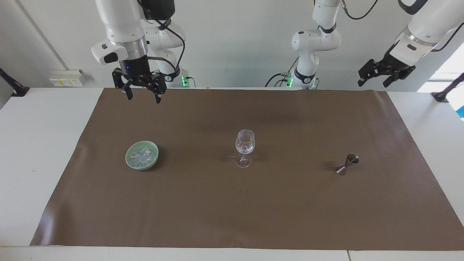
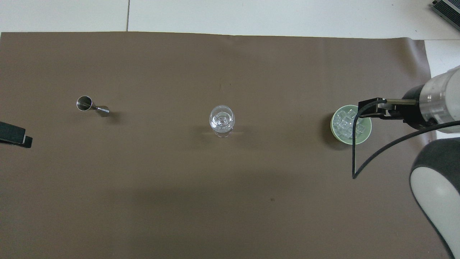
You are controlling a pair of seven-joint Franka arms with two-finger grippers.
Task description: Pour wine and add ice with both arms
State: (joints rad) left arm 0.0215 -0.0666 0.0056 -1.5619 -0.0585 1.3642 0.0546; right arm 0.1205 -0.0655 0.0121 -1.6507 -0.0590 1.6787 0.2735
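A pale green bowl (image 1: 127,156) holds a heap of clear ice (image 1: 143,156) toward the right arm's end of the brown mat; from above the ice (image 2: 343,124) lies in the bowl (image 2: 332,126). A clear stemmed glass (image 1: 245,146) (image 2: 221,120) stands mid-mat. No wine shows. My right gripper (image 1: 144,99) hangs open and empty, high over the mat's edge by its base; seen from above the right gripper (image 2: 373,109) overlaps the bowl's rim. My left gripper (image 1: 373,84) waits raised and open, off the mat at the left arm's end.
A small metal jigger (image 1: 348,164) (image 2: 91,106) stands on the mat (image 1: 232,217) toward the left arm's end, level with the glass. The right arm's black cable (image 2: 354,151) dangles over the bowl. White tabletop borders the mat.
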